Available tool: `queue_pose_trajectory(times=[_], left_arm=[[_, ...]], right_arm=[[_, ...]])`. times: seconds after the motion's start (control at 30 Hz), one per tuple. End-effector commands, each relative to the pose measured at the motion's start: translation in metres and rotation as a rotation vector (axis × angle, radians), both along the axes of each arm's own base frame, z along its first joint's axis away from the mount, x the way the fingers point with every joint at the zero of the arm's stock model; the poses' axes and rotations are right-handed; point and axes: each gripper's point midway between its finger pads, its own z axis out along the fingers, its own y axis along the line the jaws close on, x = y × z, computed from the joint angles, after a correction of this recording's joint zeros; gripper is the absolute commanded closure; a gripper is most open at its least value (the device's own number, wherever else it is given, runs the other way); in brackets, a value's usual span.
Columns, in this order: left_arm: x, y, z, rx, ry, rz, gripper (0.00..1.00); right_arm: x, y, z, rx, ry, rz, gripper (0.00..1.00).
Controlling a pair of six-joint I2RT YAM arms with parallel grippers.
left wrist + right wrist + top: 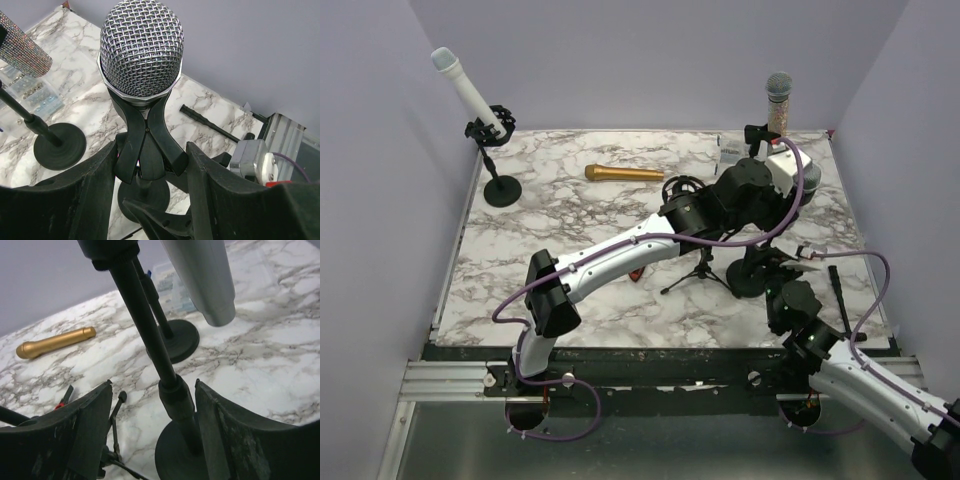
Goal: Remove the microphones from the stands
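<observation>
The silver microphone (140, 49) with its mesh head sits in the black clip (146, 142) of the stand, tilted. My left gripper (151, 150) is shut on it at the clip, one finger pressing each side. From above, that gripper (775, 180) is at the table's right centre. The mic's grey handle (200, 280) hangs above the stand pole (147, 337). My right gripper (154, 390) is open around the pole's collar (176, 399), well above the round base (175, 460). The right finger is nearly on the collar and the left one is well apart. From above it (772, 272) sits well above the base.
A gold microphone (623, 173) lies at the back centre. A white mic on a stand (468, 92) is back left and a glittery mic on a stand (779, 100) back right, near a clear box (732, 152). A small tripod (700, 270) and a black rod (837, 290) lie close by.
</observation>
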Motion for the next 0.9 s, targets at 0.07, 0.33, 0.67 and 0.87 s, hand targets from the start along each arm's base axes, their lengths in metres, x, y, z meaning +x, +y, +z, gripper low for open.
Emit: queue_pose_trajectory(times=[0.07,0.33,0.67,0.87], left_arm=[[-0.005,0.008,0.008,-0.013,0.024,-0.012,0.57],[-0.007,0.010,0.010,-0.021,0.039,-0.021,0.56],[-0.021,0.030,0.053,-0.100,0.062,-0.080,0.09],[-0.032,0.068,0.078,-0.117,0.065,-0.076,0.01]], right_arm=[[0.014,-0.016,0.032,-0.056,-0.175,-0.126,0.39],[0.028,-0.017,0.023,-0.156,-0.157,-0.187,0.76],[0.047,-0.031,0.024,-0.269,-0.146,-0.235,0.99],[0.063,-0.054,0.024,-0.256,-0.149,-0.300,0.99]])
